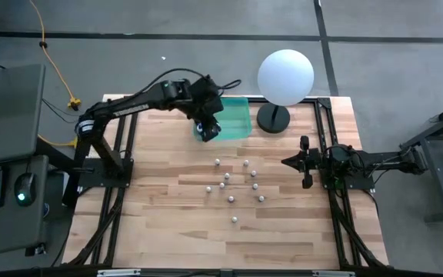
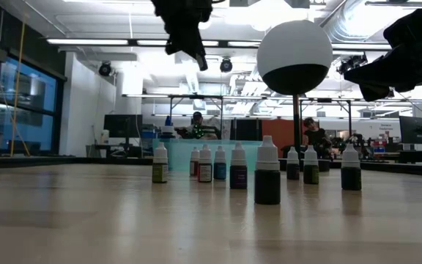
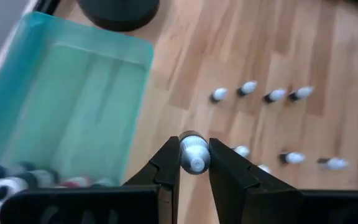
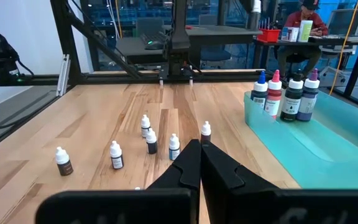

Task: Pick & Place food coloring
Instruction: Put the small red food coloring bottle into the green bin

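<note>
Between the fingers of my left gripper (image 3: 194,168) sits one small white-capped food coloring bottle (image 3: 194,151). The gripper hangs high over the near edge of the teal bin (image 1: 233,115), slanting down. Several more small bottles (image 1: 233,185) stand upright on their bases in the middle of the wooden table, seen as a row in the low view (image 2: 267,174). Larger bottles (image 4: 284,93) stand in one end of the bin. My right gripper (image 4: 199,158) waits shut at the table's right side (image 1: 302,161), holding nothing. My left gripper pinches the small bottle by its white cap (image 3: 195,159) between the two fingers, at their free ends. The fingers slant down from above. The bottle is lifted clear of the table, beside the bin's rim (image 3: 143,93).
A big white sphere on a black stand (image 1: 285,77) rises at the far side, right of the bin. Black frame rails (image 1: 329,146) run along both sides of the table. The strip of tabletop nearest the near edge is bare wood.
</note>
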{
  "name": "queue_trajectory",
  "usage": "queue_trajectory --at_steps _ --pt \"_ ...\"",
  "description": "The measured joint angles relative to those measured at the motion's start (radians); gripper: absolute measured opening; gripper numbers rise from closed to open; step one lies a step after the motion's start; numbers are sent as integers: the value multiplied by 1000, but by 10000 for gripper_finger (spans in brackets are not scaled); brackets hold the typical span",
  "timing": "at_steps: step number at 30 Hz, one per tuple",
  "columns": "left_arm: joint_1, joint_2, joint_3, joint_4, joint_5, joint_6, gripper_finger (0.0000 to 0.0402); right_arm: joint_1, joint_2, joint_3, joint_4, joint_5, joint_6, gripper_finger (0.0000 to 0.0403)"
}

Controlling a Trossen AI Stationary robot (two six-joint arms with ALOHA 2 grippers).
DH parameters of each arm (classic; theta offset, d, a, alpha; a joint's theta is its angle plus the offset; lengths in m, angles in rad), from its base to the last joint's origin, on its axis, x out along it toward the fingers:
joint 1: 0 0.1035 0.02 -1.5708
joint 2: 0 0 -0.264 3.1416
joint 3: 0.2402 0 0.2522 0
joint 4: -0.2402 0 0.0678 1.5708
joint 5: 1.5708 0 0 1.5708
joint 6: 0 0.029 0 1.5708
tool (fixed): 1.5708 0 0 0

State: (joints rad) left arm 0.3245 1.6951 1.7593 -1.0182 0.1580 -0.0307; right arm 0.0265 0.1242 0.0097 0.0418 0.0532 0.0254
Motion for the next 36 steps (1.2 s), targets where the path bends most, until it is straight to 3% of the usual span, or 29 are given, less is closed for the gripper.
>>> queue_trajectory --at_steps 6,10,19,36 --pt "45 219 304 -247 -43 140 55 0 0 0 0 0 -3 0" --pt "104 320 417 -351 -113 187 55 0 0 0 0 0 -3 0" --pt "195 451 424 -325 -139 180 55 0 0 0 0 0 -4 0" --pt "164 597 424 -130 -142 52 55 0 0 0 0 0 0 0"
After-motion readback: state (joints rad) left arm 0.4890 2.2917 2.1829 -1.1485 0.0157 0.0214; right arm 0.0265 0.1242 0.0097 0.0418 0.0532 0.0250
